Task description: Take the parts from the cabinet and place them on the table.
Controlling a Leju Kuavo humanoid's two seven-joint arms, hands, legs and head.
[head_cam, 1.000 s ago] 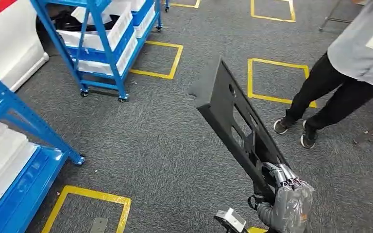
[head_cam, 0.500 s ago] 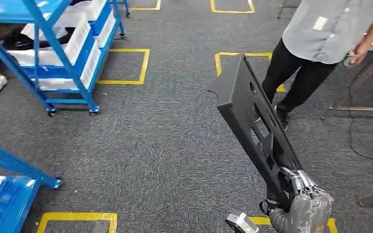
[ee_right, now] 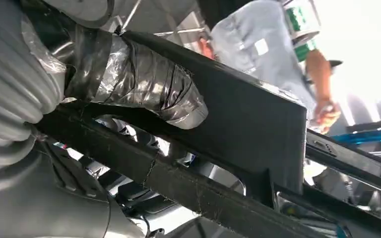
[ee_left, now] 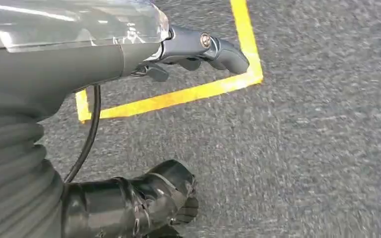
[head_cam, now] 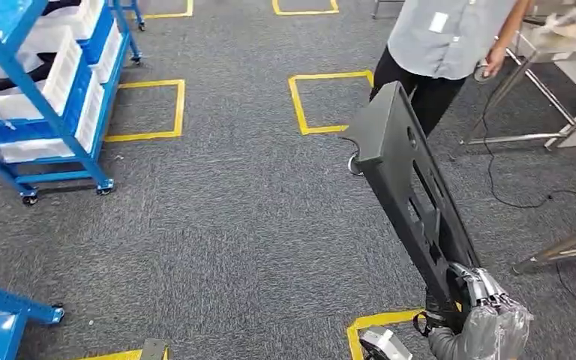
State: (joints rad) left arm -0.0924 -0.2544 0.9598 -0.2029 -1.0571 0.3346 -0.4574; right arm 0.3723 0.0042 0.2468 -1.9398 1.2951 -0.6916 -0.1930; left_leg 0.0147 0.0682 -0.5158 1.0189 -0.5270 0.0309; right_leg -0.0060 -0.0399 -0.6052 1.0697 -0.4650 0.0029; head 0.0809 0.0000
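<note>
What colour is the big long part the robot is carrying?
Black. The long part, gripped at its lower end by the right hand, shows best in the head view.

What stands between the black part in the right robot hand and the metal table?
A person stands just beyond the far end of the black part held by the right robot hand, beside the metal table at upper right, partly in the path.

Open grey carpet (head_cam: 232, 225) lies ahead and to the left, marked with yellow tape squares (head_cam: 146, 109). A blue wheeled rack (head_cam: 52, 90) of white bins stands at the far left. Straight ahead a person (head_cam: 439, 52) stands just beyond the far end of the long black panel (head_cam: 412, 195) held by the right hand (head_cam: 487, 315). Steel table legs (head_cam: 525, 97) and a black cable (head_cam: 510, 187) crowd the right side.
</note>
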